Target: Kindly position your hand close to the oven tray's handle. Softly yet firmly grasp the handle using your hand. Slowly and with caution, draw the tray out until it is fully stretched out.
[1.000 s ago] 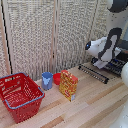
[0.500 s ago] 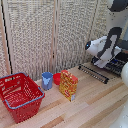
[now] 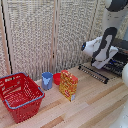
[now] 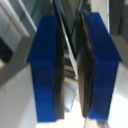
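Observation:
The black oven (image 3: 121, 54) stands at the exterior view's right edge, mostly hidden by my white arm. The tray (image 3: 95, 73), a rack of thin dark-and-silver bars, sticks out from the oven over the wooden table. My gripper (image 3: 105, 64) sits at the tray, low beside the oven front. In the wrist view my gripper (image 4: 71, 70) has its two dark-blue fingers (image 4: 47, 70) close together, with a thin silvery tray bar (image 4: 69, 52) pinched between them.
A red basket (image 3: 20, 95) stands at the exterior view's left. A blue cup (image 3: 47, 80), a red bowl (image 3: 57, 78) and a yellow-and-red box (image 3: 68, 85) stand mid-table. A slatted screen (image 3: 50, 35) closes the back.

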Tool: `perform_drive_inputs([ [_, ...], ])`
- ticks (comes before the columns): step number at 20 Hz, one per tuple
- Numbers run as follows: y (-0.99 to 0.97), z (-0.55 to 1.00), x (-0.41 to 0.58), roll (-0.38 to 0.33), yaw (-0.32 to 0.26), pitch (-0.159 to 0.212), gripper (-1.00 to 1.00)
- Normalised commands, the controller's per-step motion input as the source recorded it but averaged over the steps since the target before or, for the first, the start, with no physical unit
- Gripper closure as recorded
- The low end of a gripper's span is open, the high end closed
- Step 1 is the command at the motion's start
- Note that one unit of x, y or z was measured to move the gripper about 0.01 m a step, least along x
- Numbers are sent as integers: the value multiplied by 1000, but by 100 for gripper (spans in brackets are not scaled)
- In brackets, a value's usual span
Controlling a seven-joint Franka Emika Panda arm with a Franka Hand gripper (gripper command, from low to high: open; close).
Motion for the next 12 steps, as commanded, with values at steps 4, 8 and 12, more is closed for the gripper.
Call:
perform_drive_inputs([
  [4, 859, -32, 71, -49, -98, 0, 100],
  [8, 855, -99, 84, -63, -100, 2, 100],
  [12, 801, -389, -6, -141, -92, 45, 100],
])
